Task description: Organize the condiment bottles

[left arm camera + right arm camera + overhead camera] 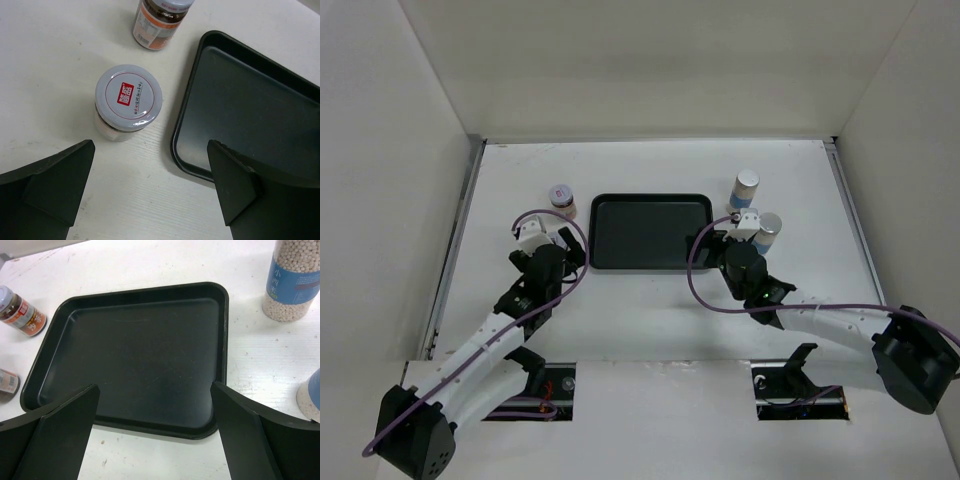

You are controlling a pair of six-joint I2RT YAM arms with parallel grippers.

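Note:
Two short brown jars stand left of the black tray (650, 258). The far jar (562, 200) shows at the top of the left wrist view (160, 20). The near jar (129, 97), with a white red-marked lid, stands just ahead of my open, empty left gripper (150, 185) (563, 250), which hovers left of the tray. Two taller pale bottles with blue bands stand right of the tray, one farther (745, 190) and one nearer (767, 232). My right gripper (718, 243) is open and empty over the tray's near right corner (155, 425). Both pale bottles, the farther (295, 285) and the nearer (310, 395), are to its right.
The tray (224, 340) holds nothing. White walls enclose the table on the left, back and right. Purple cables loop off both wrists. In the right wrist view both brown jars, one farther (20, 315) and one nearer (7, 382), sit beyond the tray's left rim.

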